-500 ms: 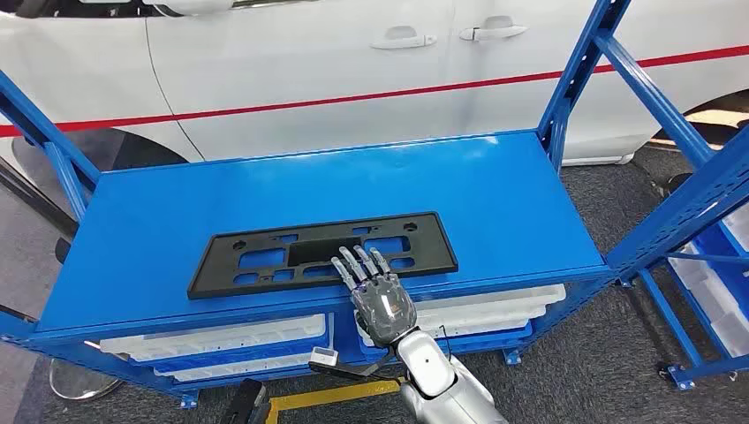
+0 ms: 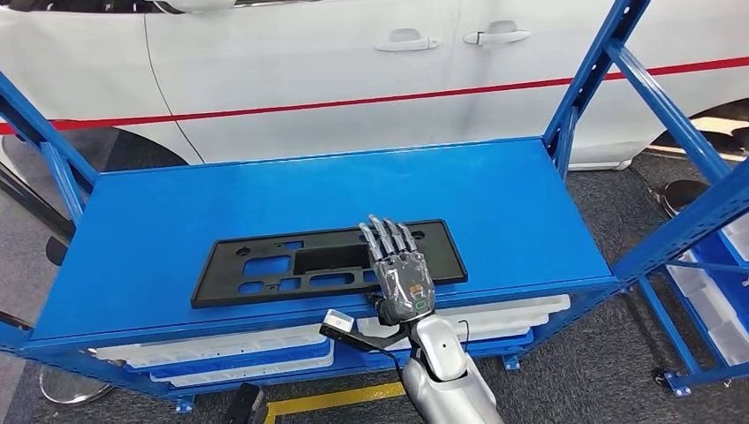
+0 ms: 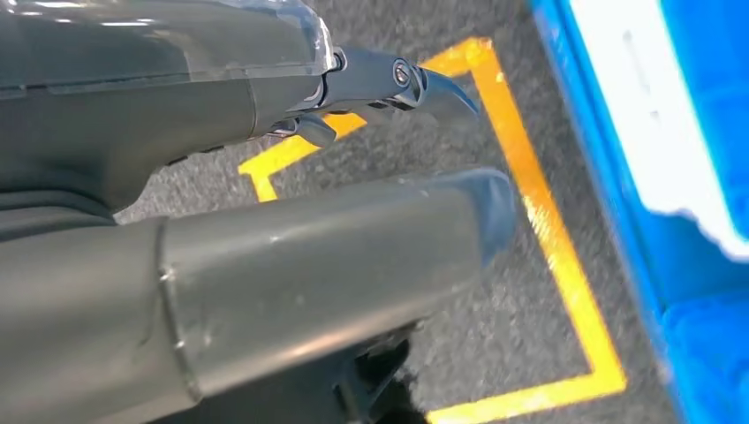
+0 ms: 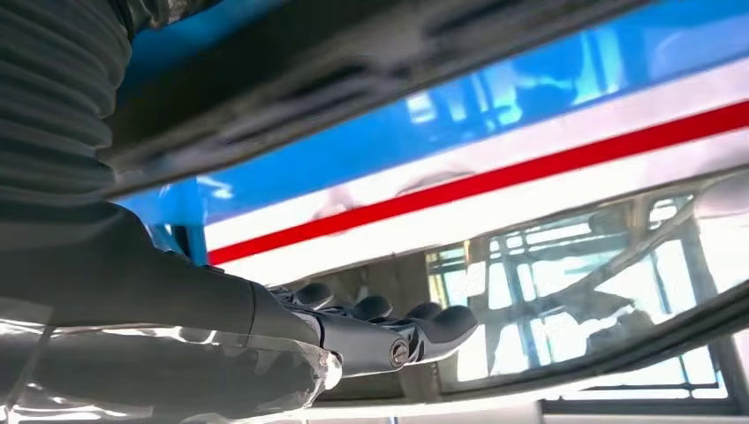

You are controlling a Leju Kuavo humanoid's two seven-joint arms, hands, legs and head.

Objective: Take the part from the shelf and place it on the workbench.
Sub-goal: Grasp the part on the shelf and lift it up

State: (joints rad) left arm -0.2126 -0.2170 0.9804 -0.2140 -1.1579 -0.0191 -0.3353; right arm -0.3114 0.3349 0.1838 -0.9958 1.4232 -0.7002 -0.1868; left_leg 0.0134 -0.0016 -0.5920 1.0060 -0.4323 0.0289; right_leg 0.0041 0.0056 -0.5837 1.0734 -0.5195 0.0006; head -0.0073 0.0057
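Observation:
The part (image 2: pixel 218 274) is a flat black plastic plate with several cut-outs. It lies near the front edge of the blue shelf (image 2: pixel 353 181). My right hand (image 2: pixel 402 278) reaches over the plate's right half, palm down, fingers stretched out and holding nothing. In the right wrist view that hand (image 4: pixel 265 344) is extended beside the plate's blurred dark edge (image 4: pixel 353 62); I cannot tell whether they touch. My left hand (image 3: pixel 265 221) hangs over the floor with thumb and fingers apart and nothing in it.
A white car (image 2: pixel 309 71) with a red stripe stands right behind the shelf. Blue uprights (image 2: pixel 583 79) frame the shelf, and another blue rack (image 2: pixel 707 203) stands at the right. White bins (image 2: pixel 238 349) sit under the shelf. Yellow tape (image 3: pixel 548 238) marks the grey floor.
My right hand has moved forward from the plate's front edge to lie farther across its right half. The camera has shifted slightly.

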